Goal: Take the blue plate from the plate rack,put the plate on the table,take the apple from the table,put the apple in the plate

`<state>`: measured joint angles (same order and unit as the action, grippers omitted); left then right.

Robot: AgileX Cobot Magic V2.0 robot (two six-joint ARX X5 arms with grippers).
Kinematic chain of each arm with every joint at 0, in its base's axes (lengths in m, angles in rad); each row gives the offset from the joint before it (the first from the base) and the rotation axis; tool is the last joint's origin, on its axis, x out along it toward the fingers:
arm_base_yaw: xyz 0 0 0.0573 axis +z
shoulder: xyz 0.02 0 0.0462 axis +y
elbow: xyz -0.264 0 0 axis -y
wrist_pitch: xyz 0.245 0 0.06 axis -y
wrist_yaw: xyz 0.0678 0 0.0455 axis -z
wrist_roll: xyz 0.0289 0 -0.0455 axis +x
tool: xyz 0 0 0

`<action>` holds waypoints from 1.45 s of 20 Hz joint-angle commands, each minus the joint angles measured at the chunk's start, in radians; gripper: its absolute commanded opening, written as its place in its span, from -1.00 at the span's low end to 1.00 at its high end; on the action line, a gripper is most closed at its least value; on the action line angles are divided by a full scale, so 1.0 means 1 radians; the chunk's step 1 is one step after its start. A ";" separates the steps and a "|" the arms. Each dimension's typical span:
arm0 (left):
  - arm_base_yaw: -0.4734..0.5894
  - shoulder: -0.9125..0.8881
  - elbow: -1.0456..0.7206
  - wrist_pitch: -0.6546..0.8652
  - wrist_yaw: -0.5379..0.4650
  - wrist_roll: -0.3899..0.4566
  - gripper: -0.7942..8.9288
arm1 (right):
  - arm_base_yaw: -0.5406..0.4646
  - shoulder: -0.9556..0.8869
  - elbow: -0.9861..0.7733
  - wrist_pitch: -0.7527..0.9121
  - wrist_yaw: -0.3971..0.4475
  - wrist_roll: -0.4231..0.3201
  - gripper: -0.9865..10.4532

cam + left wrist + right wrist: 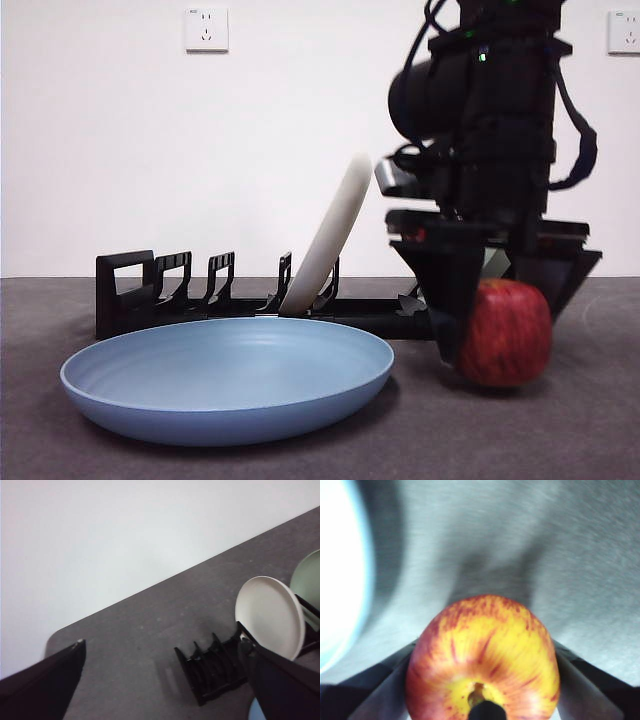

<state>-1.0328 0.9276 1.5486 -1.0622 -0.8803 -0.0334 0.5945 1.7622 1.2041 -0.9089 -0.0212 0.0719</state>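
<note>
Grey table (560, 440), streaked red-yellow apple (482, 660)

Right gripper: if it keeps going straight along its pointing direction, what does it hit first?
The deep red apple already sits between the right gripper's black jaws; straight on, it would likely press into the dark grey table.

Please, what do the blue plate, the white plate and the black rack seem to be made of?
The blue plate looks like matte plastic or melamine: even colour, soft dull sheen, faint rings inside. The white plate looks similar, smooth and matte; ceramic cannot be excluded. The plate rack seems to be moulded black plastic, with thin, slightly glossy uprights.
</note>
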 commanded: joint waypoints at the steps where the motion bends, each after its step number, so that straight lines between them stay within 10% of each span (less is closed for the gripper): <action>1: 0.003 -0.003 -0.002 0.001 -0.049 0.003 0.25 | 0.047 -0.069 0.036 -0.006 0.002 0.010 -0.84; 11: 0.003 -0.003 -0.002 -0.007 -0.063 0.004 0.25 | 0.289 -0.006 0.209 0.154 -0.032 -0.014 -0.85; 29: 0.003 -0.003 -0.002 -0.134 -0.060 -0.089 0.25 | 0.306 0.206 0.209 0.184 -0.033 -0.018 -0.81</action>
<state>-1.0328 0.9276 1.5486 -1.1973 -0.9360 -0.1032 0.8932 1.9484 1.4155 -0.7307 -0.0525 0.0597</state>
